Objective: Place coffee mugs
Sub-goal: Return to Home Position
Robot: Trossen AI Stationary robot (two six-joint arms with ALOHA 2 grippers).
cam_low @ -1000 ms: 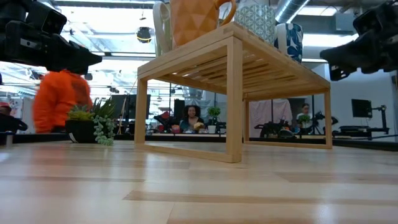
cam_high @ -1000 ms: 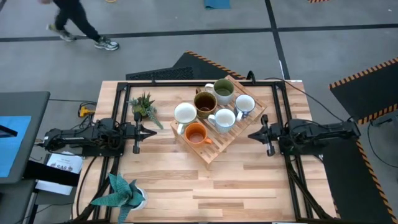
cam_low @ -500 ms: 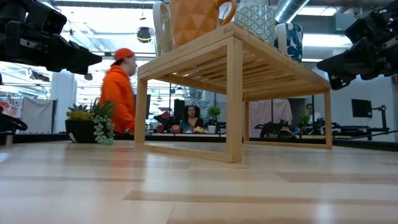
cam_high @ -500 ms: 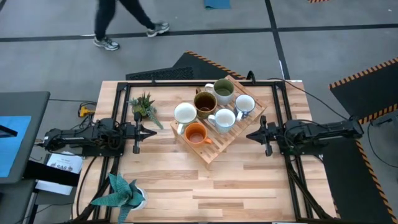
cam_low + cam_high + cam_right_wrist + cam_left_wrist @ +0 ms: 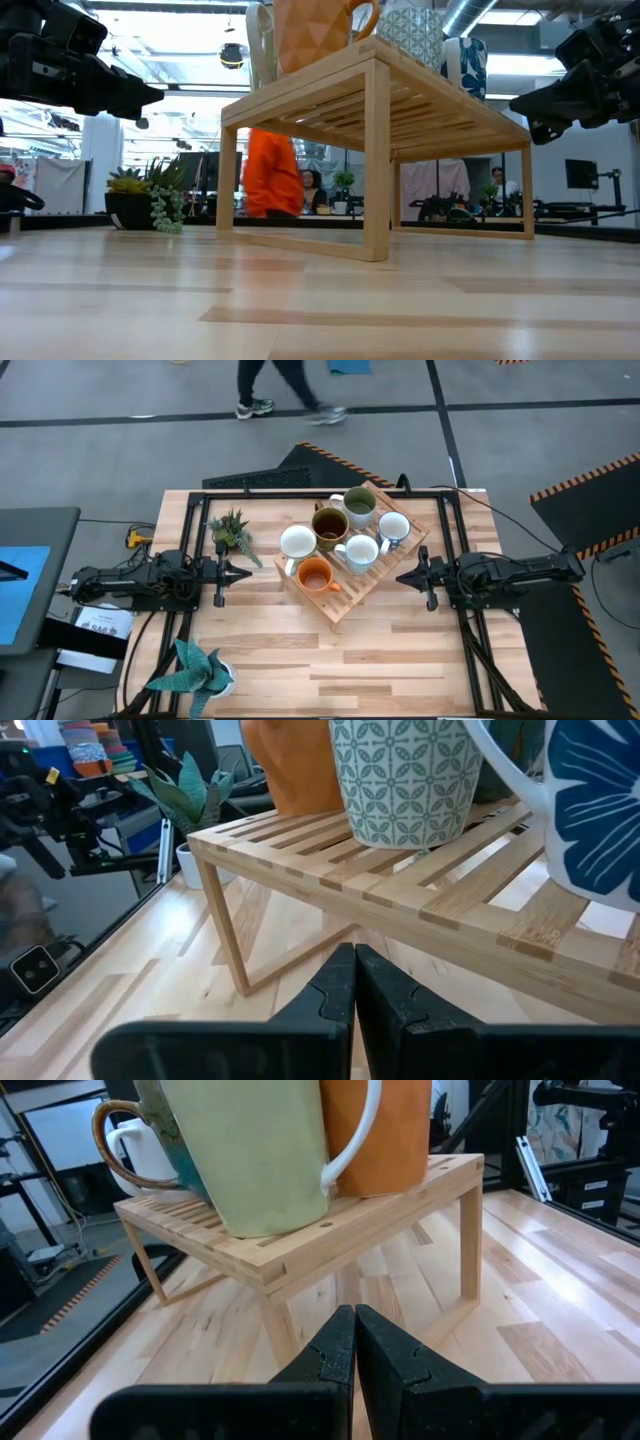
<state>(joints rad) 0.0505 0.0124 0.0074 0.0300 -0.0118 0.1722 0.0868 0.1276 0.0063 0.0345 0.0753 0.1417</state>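
Note:
Six mugs stand upright on a slatted wooden rack [image 5: 345,595] at the table's middle: cream-white [image 5: 297,542], orange [image 5: 315,573], dark brown [image 5: 329,525], green [image 5: 359,506], one with a grey-green tile pattern [image 5: 361,550] and white with blue flowers [image 5: 393,526]. My left gripper [image 5: 246,573] hovers shut to the left of the rack, pointing at it; its wrist view shows the cream mug [image 5: 260,1150] and the orange mug [image 5: 385,1130] ahead. My right gripper [image 5: 399,577] hovers shut to the right of the rack, facing the tile-patterned mug [image 5: 405,780] and the blue-flowered mug [image 5: 595,810].
A small potted succulent [image 5: 232,530] stands near the far left. A spiky potted plant [image 5: 195,668] sits at the near left corner. Bare wood lies in front of the rack. Beyond the table a person [image 5: 272,170] walks past, and others sit farther back.
My right gripper has edged slightly toward the table's left, closer to the rack, and stays shut. The mugs and rack have kept still. A person in orange has walked across behind the table.

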